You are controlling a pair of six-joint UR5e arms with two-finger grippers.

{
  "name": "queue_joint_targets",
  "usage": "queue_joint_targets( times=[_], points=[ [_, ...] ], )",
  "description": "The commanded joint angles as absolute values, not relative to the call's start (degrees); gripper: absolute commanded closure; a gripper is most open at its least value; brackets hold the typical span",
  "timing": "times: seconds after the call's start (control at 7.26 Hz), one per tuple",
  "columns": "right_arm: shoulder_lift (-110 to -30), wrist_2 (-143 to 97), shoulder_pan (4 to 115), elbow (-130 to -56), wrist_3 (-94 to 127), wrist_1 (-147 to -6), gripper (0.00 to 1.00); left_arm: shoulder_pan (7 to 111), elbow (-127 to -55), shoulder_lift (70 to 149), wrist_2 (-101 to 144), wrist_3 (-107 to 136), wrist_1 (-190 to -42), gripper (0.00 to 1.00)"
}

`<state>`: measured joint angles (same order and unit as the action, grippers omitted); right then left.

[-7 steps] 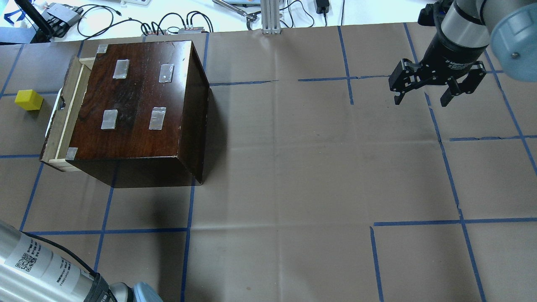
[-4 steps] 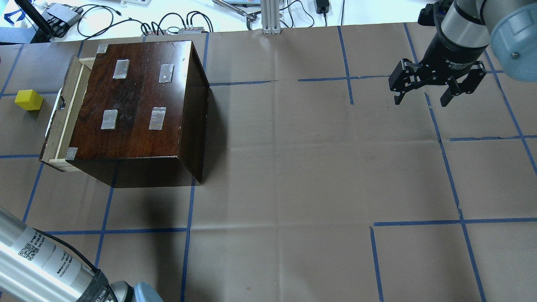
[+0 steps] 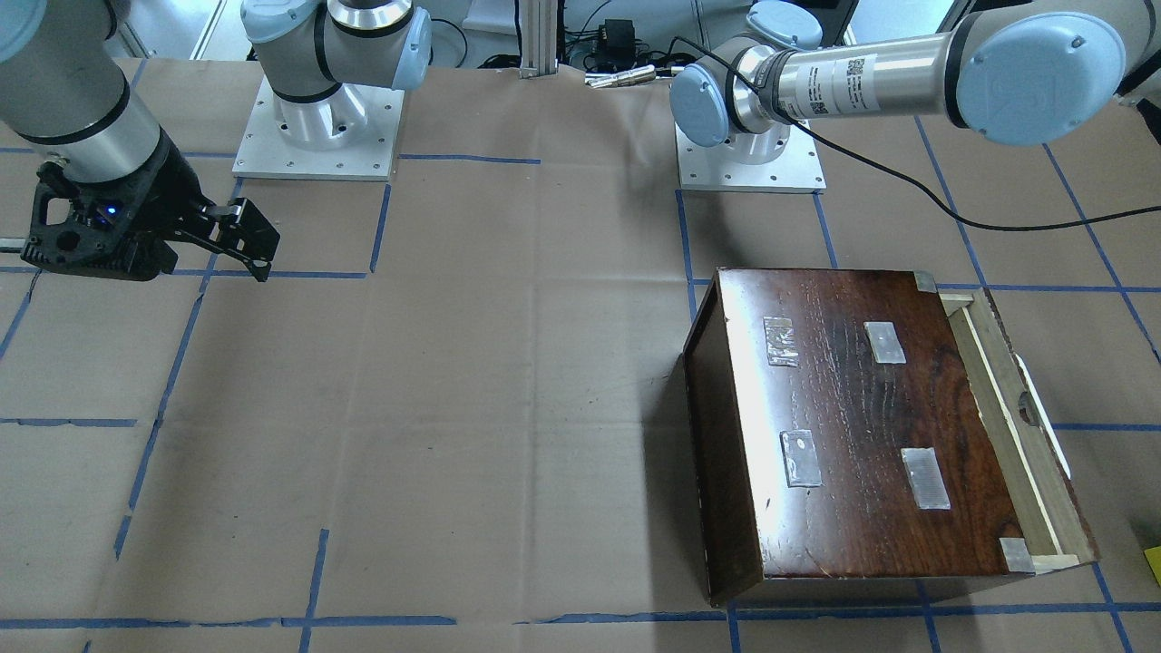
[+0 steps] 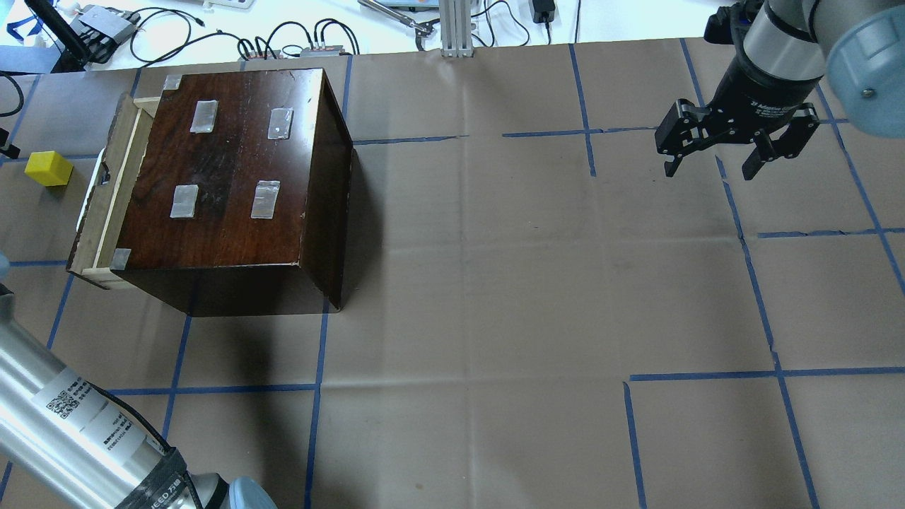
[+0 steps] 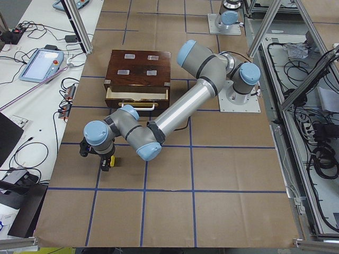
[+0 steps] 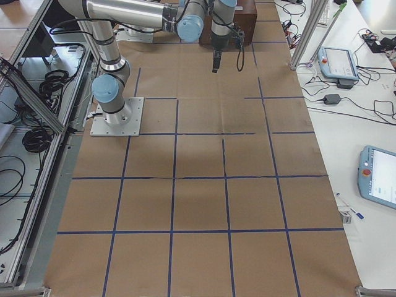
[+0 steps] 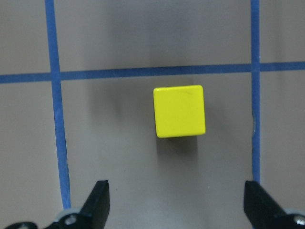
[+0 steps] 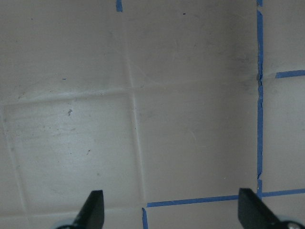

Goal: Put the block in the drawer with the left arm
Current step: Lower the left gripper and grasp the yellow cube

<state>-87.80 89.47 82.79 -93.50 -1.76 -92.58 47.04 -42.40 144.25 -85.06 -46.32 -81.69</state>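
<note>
The small yellow block (image 4: 48, 168) lies on the brown paper to the left of the dark cabinet (image 4: 233, 177). The pale-wood drawer (image 4: 113, 191) sticks out a little from the cabinet's left side, its notch facing the block. In the left wrist view my left gripper (image 7: 178, 205) is open and empty above the paper. The block (image 7: 179, 111) lies centred ahead of its fingertips, apart from them. In the exterior left view the left gripper (image 5: 98, 153) hangs low over the block. My right gripper (image 4: 710, 166) is open and empty at the far right.
The cabinet's top carries several grey tape patches (image 4: 203, 116). Blue tape lines (image 4: 318, 387) grid the paper. Cables and boxes (image 4: 297, 42) lie beyond the table's far edge. The left arm's tube (image 4: 63, 424) crosses the near left corner.
The left arm's tube at the overhead view's lower left has swung further up into view. A black part has come in at the left edge near the block. The block, cabinet and right arm have not moved.
</note>
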Motion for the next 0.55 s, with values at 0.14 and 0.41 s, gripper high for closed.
queue_joint_targets(
  times=[0.14,0.41],
  points=[
    [-87.80,89.47,82.79,-93.43,-1.76,-92.55,0.00,48.77,-41.49,147.82,-84.99,-45.88,-80.25,0.01],
    [-87.80,89.47,82.79,-93.43,-1.76,-92.64,0.00,49.66,-41.40,150.81,-85.17,-44.12,-77.44,0.01]
  ],
)
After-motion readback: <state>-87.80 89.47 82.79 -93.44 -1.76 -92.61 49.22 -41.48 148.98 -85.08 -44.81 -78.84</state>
